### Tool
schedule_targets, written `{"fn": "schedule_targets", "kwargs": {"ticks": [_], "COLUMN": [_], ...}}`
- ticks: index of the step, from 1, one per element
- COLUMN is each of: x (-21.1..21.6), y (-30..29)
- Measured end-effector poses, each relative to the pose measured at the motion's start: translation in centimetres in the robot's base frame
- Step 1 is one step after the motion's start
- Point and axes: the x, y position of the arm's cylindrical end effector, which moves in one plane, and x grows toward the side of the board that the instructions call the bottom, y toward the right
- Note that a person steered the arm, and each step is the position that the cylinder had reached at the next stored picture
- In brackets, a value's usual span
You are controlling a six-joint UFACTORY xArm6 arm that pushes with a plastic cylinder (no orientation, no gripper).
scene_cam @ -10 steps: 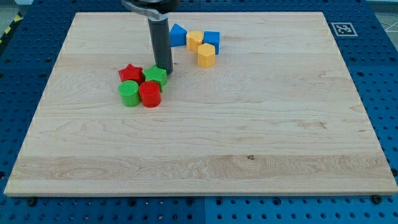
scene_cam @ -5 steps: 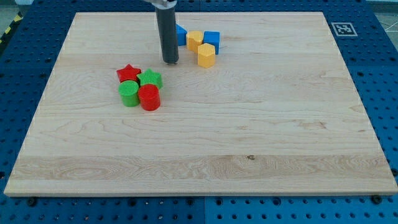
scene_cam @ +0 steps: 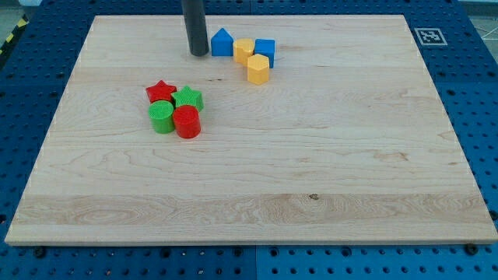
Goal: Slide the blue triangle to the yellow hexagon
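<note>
The blue triangle (scene_cam: 222, 42) lies near the view's top, touching or almost touching a yellow heart (scene_cam: 243, 50) on its right. A second yellow block (scene_cam: 258, 68) sits just below that one, and a blue cube (scene_cam: 264, 49) is at their right. My tip (scene_cam: 198, 54) rests on the board just left of the blue triangle, a small gap apart from it. The dark rod rises straight up out of the view's top.
A cluster sits at the view's left centre: a red star (scene_cam: 161, 92), a green star (scene_cam: 187, 98), a green cylinder (scene_cam: 162, 117) and a red cylinder (scene_cam: 187, 121). A marker tag (scene_cam: 428, 36) is at the top right corner of the wooden board (scene_cam: 311, 155).
My tip has moved from beside the green star toward the view's top, ending just left of the blue triangle. The green star, the red star and the red cylinder shifted slightly. The other blocks have not moved.
</note>
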Motion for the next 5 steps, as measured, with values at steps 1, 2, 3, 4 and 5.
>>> {"fn": "schedule_targets", "kwargs": {"ticks": [1,2,3,4,5], "x": [-2.7,-4.8,-4.8,-1.4,1.8], "y": [-1.6,0.3,3.4,3.4,3.5]}}
